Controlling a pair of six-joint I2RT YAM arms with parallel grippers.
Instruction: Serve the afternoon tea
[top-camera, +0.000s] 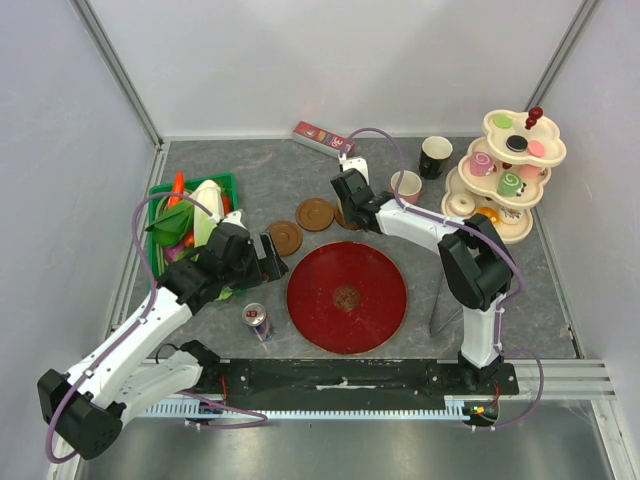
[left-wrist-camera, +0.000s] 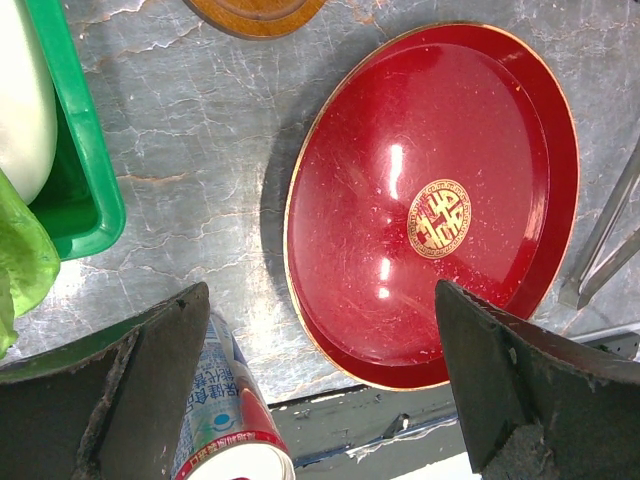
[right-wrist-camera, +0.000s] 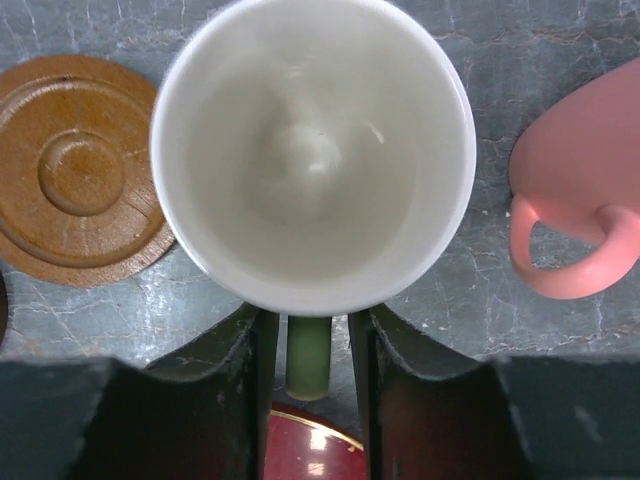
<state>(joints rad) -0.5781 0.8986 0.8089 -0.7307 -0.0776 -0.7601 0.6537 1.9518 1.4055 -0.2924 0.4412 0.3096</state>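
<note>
The pale green mug (right-wrist-camera: 312, 150), white inside, stands upright under my right gripper (right-wrist-camera: 312, 322). Its green handle (right-wrist-camera: 309, 355) lies between the fingers with a thin gap on each side, so the gripper is narrowly open and not gripping. In the top view the right gripper (top-camera: 348, 192) hides that mug. The pink mug (right-wrist-camera: 575, 190) (top-camera: 406, 186) stands just to the right and the black mug (top-camera: 435, 157) farther back. Two brown saucers (top-camera: 316, 214) (top-camera: 284, 237) lie to the left. The cream stand (top-camera: 505, 175) holds several pastries. My left gripper (left-wrist-camera: 320, 292) (top-camera: 262, 262) hangs wide open and empty.
A round red tray (top-camera: 347, 297) (left-wrist-camera: 440, 190) lies at the centre front. A small drink can (top-camera: 259, 321) (left-wrist-camera: 225, 420) stands by my left finger. The green crate of vegetables (top-camera: 190, 215) is at the left, a red box (top-camera: 322, 138) at the back, and metal tongs (top-camera: 445, 305) right of the tray.
</note>
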